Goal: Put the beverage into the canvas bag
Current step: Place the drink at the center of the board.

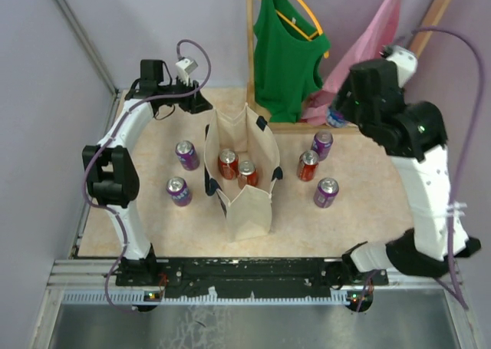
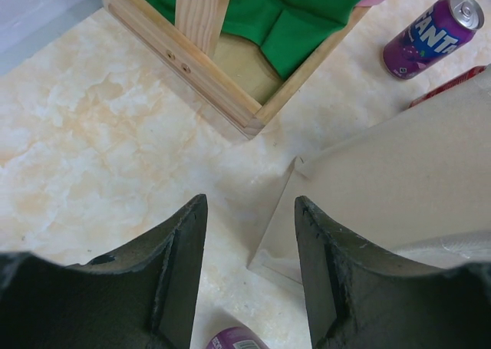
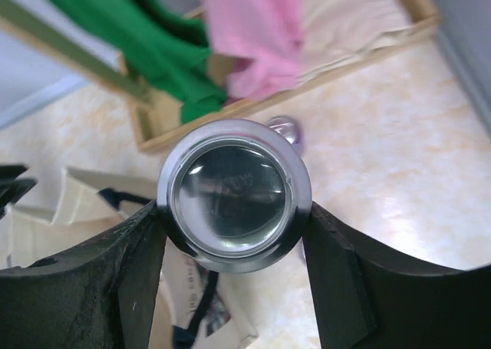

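Showing the right claw (image 3: 234, 220) clamped on a can (image 3: 234, 192) raised at far right, the left claw (image 2: 250, 234) apart and empty, and the central bag (image 1: 249, 207) holding two cans (image 1: 228, 163), with five remaining on the counter (image 1: 153, 226).

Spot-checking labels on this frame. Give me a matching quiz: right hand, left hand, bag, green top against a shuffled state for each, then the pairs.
Things:
1. right hand
2. left hand
3. bag
4. green top

States:
A. has two red cans inside
B. hangs at the back
C. open, empty
D. shut on a can

Pairs: 1-D, 2-C, 3-A, 4-B
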